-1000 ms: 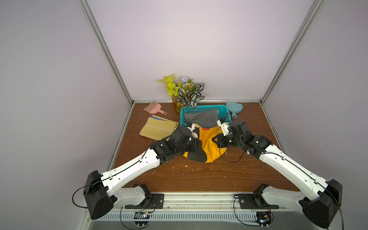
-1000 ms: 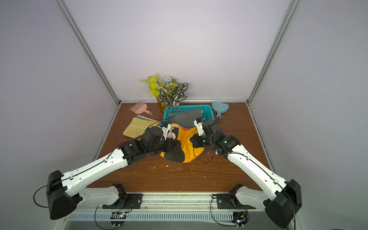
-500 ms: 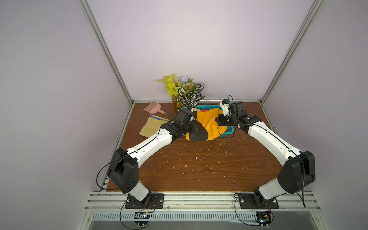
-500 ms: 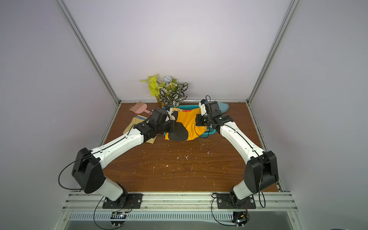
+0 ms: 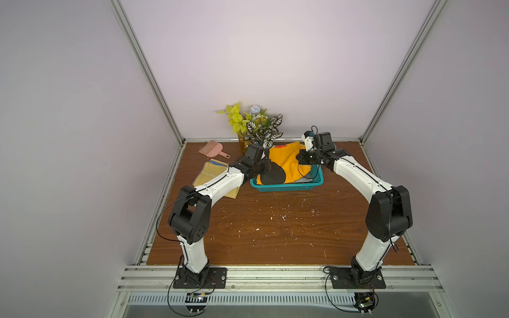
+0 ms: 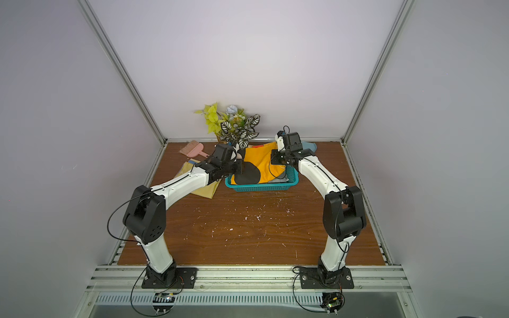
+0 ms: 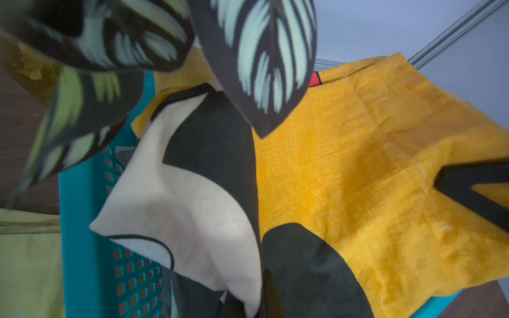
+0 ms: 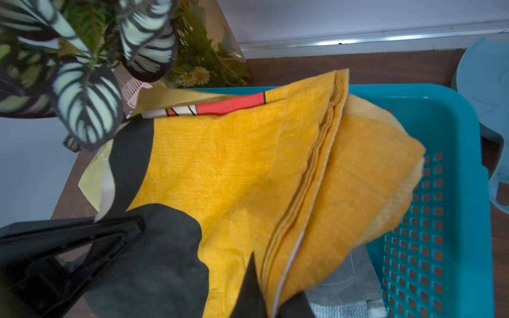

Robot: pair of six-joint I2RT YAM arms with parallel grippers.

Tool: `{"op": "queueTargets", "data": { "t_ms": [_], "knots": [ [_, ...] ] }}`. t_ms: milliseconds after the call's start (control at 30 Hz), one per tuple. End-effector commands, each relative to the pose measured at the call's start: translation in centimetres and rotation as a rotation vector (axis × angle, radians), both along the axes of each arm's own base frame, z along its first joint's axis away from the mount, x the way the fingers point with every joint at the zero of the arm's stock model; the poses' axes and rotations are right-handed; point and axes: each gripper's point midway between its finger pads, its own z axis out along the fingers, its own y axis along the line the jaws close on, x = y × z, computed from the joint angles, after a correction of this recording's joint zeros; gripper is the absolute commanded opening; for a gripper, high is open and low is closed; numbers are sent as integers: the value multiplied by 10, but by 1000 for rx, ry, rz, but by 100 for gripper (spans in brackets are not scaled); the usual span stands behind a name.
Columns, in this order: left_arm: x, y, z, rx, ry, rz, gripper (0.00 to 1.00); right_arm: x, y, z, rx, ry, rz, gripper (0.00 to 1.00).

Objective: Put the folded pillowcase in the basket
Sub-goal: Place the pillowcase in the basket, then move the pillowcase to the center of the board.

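The left gripper (image 5: 265, 164) and the right gripper (image 5: 305, 158) are each closed tight on the folded pillowcase (image 5: 286, 162), which is spread over the basket (image 5: 286, 188) with its lower edge inside the rim. Leaves of the plant (image 5: 261, 129) crowd the left gripper. The table (image 5: 275, 225) in front gives room.

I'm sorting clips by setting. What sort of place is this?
Likely a lab test cell, not a home: plain walls joined by aluminium framing, a left arm and right arm bolted to a rail at a wooden tabletop, and staged props like the basket and a plant.
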Motion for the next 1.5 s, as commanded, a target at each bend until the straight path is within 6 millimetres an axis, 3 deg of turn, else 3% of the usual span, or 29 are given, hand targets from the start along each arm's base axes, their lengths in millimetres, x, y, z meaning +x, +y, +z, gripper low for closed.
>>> {"op": "queueTargets", "data": {
  "t_ms": [0,67,200,300,467,567,700,733,833,900,1100,1267,1367,1467],
  "knots": [
    [15,2,-1,15,-28,-15,4,15,-2,12,10,-68,-9,14],
    [18,1,-10,34,-12,-18,16,16,-5,1,-2,-53,-15,19],
    [16,5,-31,66,40,-11,55,12,-10,-17,-18,-27,-26,42],
    [11,12,-26,57,23,18,73,9,-15,-13,-31,-43,-41,51],
    [6,21,14,22,-47,65,77,3,-18,27,-7,-133,-54,62],
    [5,20,38,-24,-78,73,71,-2,-13,44,-1,-168,-41,65],
    [8,5,45,-96,-76,31,47,-3,-8,41,-14,-160,-27,56],
    [9,-1,41,-112,-64,15,39,-2,-7,34,-16,-148,-19,47],
    [12,-15,20,-128,-25,-8,11,6,-2,11,-26,-107,-8,5],
    [14,-20,1,-132,11,-13,0,12,1,-9,-38,-70,-1,0],
    [13,-8,-47,-77,69,44,0,22,-10,-84,-124,100,-27,0],
    [7,13,-88,-12,139,94,0,12,-26,-127,-177,189,-57,1],
    [2,19,-103,6,165,104,0,6,-28,-137,-189,213,-58,4],
    [2,20,-100,5,162,103,1,7,-25,-126,-172,194,-47,12]
  ]
}}
